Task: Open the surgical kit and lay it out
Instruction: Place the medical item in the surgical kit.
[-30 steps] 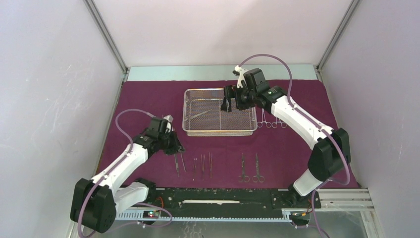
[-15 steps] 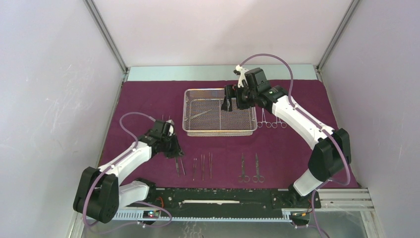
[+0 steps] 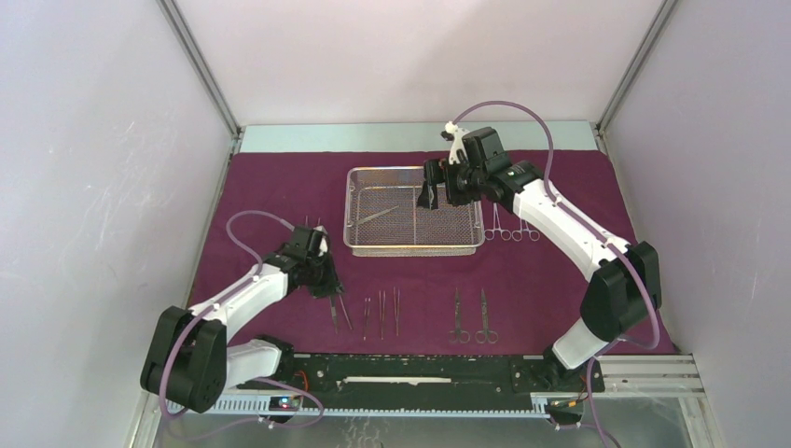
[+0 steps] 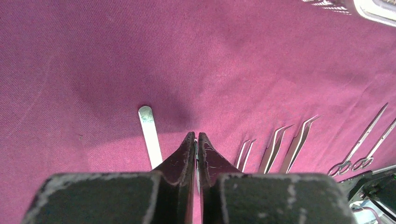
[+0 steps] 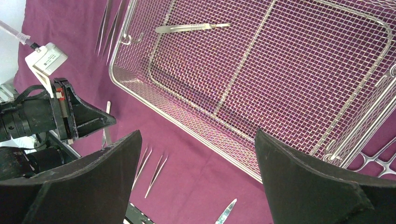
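Note:
The maroon cloth (image 3: 280, 187) lies spread flat with the wire-mesh tray (image 3: 415, 249) on it at the back. My left gripper (image 3: 333, 287) (image 4: 196, 135) is low over the cloth, shut on a thin steel instrument whose edge shows between the pads. A flat steel handle (image 4: 150, 135) lies just left of the fingers. Tweezers (image 3: 381, 314) (image 4: 280, 147) and scissors (image 3: 471, 317) lie in a row to the right. My right gripper (image 3: 432, 196) (image 5: 197, 133) hangs open over the tray, holding nothing. One slim instrument (image 3: 378, 215) (image 5: 191, 28) lies in the tray.
Ring-handled clamps (image 3: 508, 229) lie on the cloth just right of the tray. The black rail (image 3: 420, 369) with the arm bases runs along the near edge. Enclosure walls stand left, right and behind.
My left arm has sunk and drawn slightly nearer, bringing its gripper down to the cloth beside the row of instruments. The right arm has not moved.

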Controlling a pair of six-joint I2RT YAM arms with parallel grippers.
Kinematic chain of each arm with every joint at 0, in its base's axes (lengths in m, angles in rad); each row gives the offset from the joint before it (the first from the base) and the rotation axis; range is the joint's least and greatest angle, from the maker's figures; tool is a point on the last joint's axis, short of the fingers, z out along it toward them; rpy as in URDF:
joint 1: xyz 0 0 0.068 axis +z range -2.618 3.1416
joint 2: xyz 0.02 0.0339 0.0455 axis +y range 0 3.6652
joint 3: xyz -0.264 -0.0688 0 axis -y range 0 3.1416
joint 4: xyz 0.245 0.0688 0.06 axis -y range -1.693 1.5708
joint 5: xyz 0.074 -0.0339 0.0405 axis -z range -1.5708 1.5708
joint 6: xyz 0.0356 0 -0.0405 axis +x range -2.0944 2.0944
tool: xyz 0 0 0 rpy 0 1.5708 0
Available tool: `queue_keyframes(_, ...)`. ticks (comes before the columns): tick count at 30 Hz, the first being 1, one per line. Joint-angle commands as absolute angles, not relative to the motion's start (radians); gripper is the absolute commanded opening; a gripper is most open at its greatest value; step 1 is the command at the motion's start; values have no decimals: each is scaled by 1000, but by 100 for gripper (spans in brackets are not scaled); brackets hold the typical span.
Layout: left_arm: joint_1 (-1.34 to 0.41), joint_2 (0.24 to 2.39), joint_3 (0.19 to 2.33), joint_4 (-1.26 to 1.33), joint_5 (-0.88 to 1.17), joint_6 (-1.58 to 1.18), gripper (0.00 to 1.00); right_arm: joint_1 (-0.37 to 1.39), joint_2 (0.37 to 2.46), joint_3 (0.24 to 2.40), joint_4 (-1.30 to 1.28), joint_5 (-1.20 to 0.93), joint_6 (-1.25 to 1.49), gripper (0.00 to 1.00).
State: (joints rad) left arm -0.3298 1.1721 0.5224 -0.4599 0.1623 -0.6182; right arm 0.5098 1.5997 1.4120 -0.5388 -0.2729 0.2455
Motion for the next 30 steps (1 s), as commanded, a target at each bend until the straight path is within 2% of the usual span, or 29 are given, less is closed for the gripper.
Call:
queue_keyframes(1,-334,1172,522,-448,137,-586,6,502,1584,1414,-518,-289,249,99)
queue_keyframes(4,-335,1169,541,-473,137,-579,1,502,1585,1415,-516,-291,250,99)
queue_keyframes(18,-335,1236,604,-522,167,-541,0,499,1584,1414,-518,-295,249,99)
queue_keyframes(22,-335,1249,622,-539,150,-529,4,499,1584,1414,-520,-296,249,99)
queue_keyframes(30,-334,1267,639,-551,113,-518,19,497,1583,1413,-522,-298,249,99)
